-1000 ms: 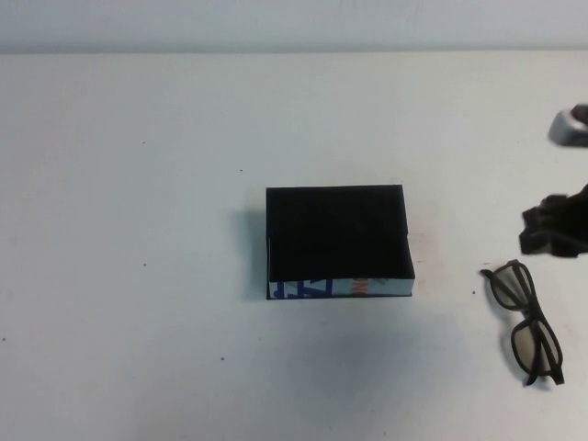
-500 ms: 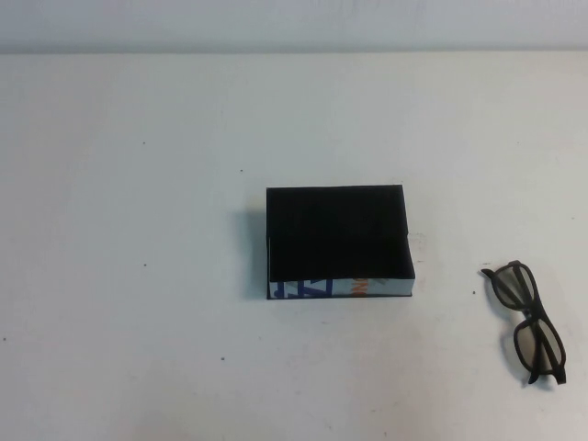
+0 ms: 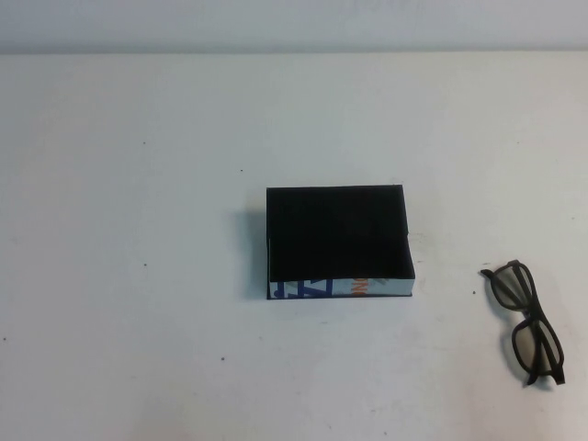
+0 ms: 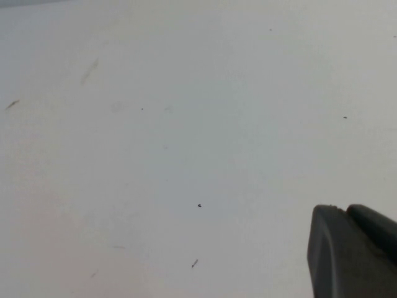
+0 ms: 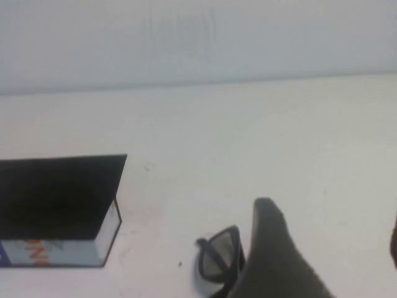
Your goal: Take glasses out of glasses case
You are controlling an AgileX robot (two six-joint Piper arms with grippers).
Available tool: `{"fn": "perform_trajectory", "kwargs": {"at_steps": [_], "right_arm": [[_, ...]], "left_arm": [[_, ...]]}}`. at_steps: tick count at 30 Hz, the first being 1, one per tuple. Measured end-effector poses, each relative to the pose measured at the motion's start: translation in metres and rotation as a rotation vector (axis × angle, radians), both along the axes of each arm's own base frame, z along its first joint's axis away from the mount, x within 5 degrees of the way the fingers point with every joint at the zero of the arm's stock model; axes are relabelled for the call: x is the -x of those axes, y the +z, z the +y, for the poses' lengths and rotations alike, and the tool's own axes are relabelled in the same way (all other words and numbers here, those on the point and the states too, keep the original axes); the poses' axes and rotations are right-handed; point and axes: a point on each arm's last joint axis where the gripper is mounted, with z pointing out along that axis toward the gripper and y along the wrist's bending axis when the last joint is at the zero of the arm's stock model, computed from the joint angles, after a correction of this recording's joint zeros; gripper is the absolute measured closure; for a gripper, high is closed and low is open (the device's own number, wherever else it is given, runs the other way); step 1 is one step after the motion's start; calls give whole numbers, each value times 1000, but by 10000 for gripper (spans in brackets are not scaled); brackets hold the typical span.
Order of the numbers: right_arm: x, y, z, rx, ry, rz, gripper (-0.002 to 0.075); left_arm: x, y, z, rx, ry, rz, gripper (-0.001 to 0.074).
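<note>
The glasses case (image 3: 338, 241) lies open in the middle of the table, its black inside empty and its white printed side facing me. The dark-framed glasses (image 3: 525, 318) lie on the table to the right of the case, apart from it. Neither arm shows in the high view. In the right wrist view my right gripper (image 5: 332, 230) is open and empty, pulled back above the table, with the glasses (image 5: 217, 261) beside one finger (image 5: 273, 254) and the case (image 5: 56, 198) farther off. My left gripper (image 4: 347, 211) is shut and empty over bare table.
The white table (image 3: 138, 276) stretches around the case. A pale wall (image 3: 294, 23) runs along its far edge. A few small dark specks (image 4: 199, 205) dot the surface.
My right gripper, at the high view's right edge a second ago, has withdrawn out of that view. The glasses and the case have not moved.
</note>
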Motion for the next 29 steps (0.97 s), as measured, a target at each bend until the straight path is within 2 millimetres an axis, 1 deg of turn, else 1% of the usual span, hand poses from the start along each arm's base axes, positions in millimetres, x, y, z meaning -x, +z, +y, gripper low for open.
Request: {"fn": "perform_trajectory", "kwargs": {"at_steps": [4, 9, 13, 17, 21, 29], "right_arm": [[11, -20, 0, -1, 17, 33, 389], [20, -21, 0, -25, 29, -12, 425], [22, -25, 0, -48, 34, 30, 454], [23, -31, 1, -44, 46, 108, 496], [24, -36, 2, -38, 53, 154, 547], [24, -37, 2, -37, 54, 161, 673]], "left_arm": [[0, 0, 0, 0, 0, 0, 740], [0, 0, 0, 0, 0, 0, 740], [0, 0, 0, 0, 0, 0, 740], [0, 0, 0, 0, 0, 0, 740], [0, 0, 0, 0, 0, 0, 740], [0, 0, 0, 0, 0, 0, 740]]}}
